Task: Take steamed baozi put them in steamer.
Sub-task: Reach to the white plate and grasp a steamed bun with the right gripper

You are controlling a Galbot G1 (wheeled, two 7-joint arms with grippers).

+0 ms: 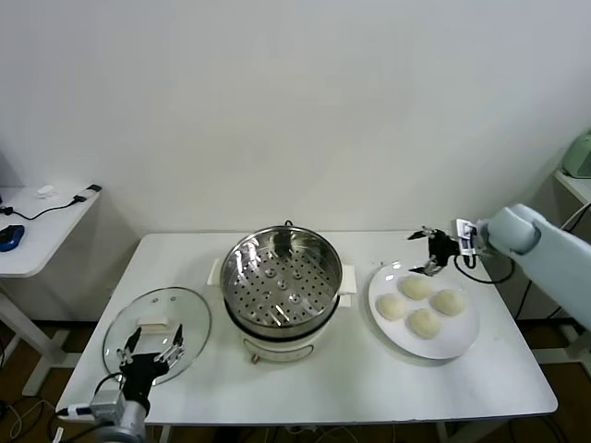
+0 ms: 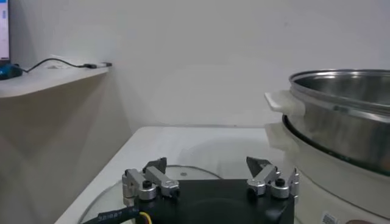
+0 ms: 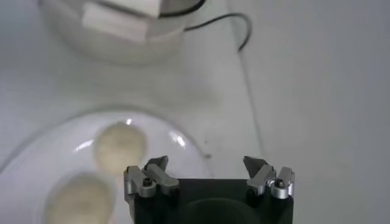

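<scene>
1. Four buns are seen on a white plate (image 1: 462,346): the nearest bun (image 1: 416,287) lies just below and in front of the right gripper (image 1: 430,252), with a second bun (image 1: 391,306), a third bun (image 1: 448,302) and a fourth bun (image 1: 425,322) grouped close beyond it, toward the robot
2. None of the buns is held; the right gripper's jaws are spread wide and nothing is between them, and the gripper is poised above the plate's far edge, apart from the buns
3. The step in hand is judged to be the reach for the first bun. It would be done well if the gripper were brought over the nearest bun, lowered with the jaws astride its dome, and closed gently, since soft dough is likely to dent or be squashed by a hard pinch
4. Care is called for so that the neighbouring buns, which sit near each other, are not nudged by a finger on the way down
5. The steamer (image 1: 282,281) stands well off to the side of the right gripper, uncovered; only its perforated tray is seen inside, with no bun in it yet
6. The glass lid (image 1: 157,330) lies flat on the table (image 1: 369,388), and the left gripper (image 1: 152,353) is parked over it with jaws wide and nothing held
</scene>
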